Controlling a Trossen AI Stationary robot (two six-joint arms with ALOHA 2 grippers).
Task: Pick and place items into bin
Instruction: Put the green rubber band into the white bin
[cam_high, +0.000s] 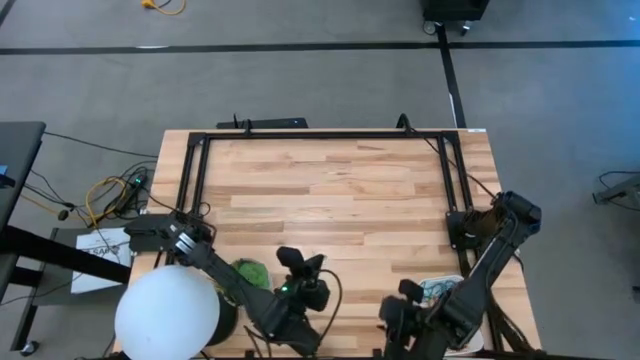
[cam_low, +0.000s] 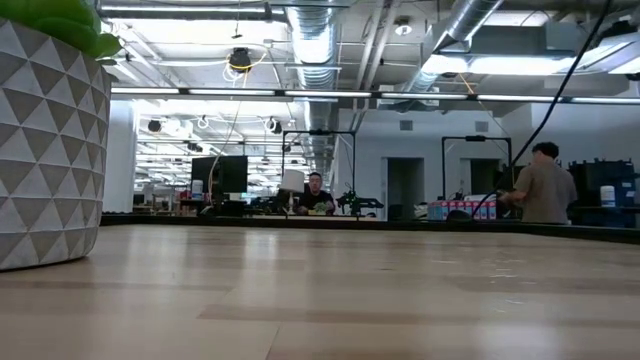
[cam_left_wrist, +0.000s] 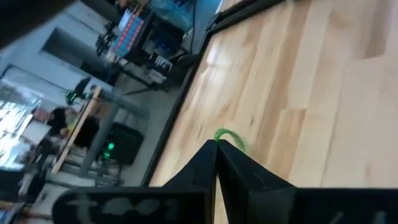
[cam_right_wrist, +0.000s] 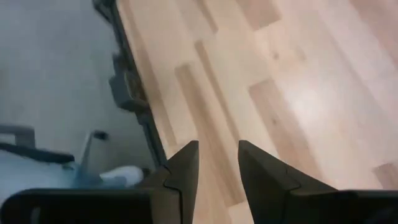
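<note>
My left gripper (cam_left_wrist: 216, 144) is shut on a green rubber-band loop (cam_left_wrist: 229, 137), one of the items, above the wooden table. In the high view it (cam_high: 297, 262) hangs over the near middle of the table. My right gripper (cam_right_wrist: 217, 149) stands open over bare wood with nothing between its fingers. In the high view it (cam_high: 400, 298) is near the front edge, just left of the bin. The bin (cam_high: 437, 287), a small white tray holding coloured bands, lies at the near right, partly hidden under my right arm. My left gripper pinches the green loop between its two shut fingers at their free ends. A short arc of the band (cam_left_wrist: 224, 133) sticks out past the tips. The band is lifted clear of the table.
A large white ball lamp (cam_high: 167, 313) and a green potted plant (cam_high: 250, 272) stand at the near left; the plant's patterned pot (cam_low: 45, 150) fills the low view's left. A black frame (cam_high: 320, 135) runs along the far and side edges. People show in the room beyond the table.
</note>
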